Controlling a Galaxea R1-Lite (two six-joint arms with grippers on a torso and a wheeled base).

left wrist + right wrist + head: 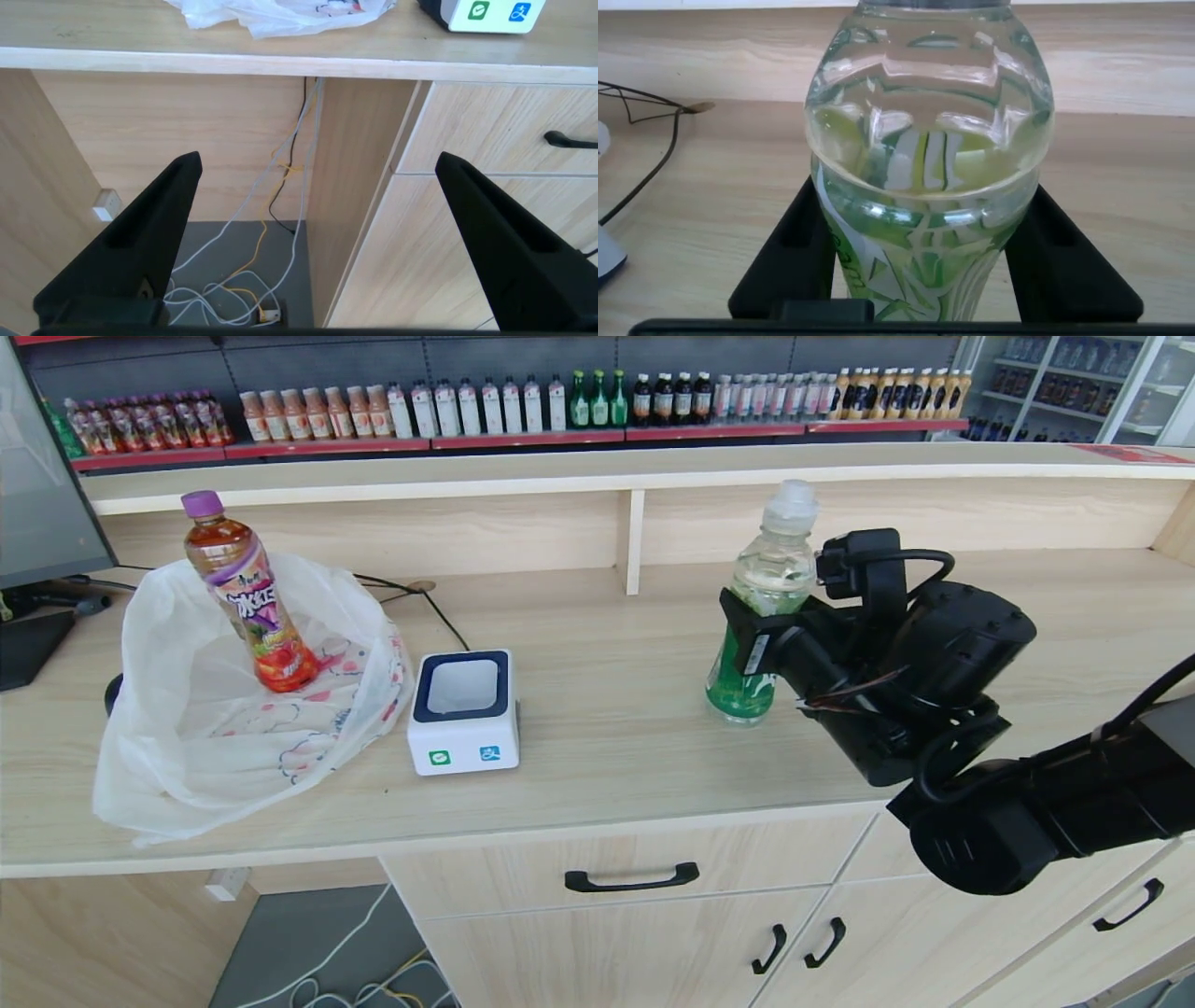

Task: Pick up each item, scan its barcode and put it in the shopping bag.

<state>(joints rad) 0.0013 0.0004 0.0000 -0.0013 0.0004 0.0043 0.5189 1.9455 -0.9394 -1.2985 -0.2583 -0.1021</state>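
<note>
The worktop [607,709] is lit brightly and evenly from above. Only soft, pale shadows are seen beside the white bag [187,747]. White shiny spots are seen on the clear bottle [924,140]. Straight lines are bent near the head view's edges. The left claw [318,161] is seen as a dark shape.

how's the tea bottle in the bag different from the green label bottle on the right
The tea bottle has a purple cap and reddish-brown drink; the green-label bottle has a pale cap and clear liquid. The tea bottle leans inside the shopping bag, untouched; the green-label bottle stands upright on the counter, gripped by the right gripper. Both are capped plastic drink bottles.
</note>
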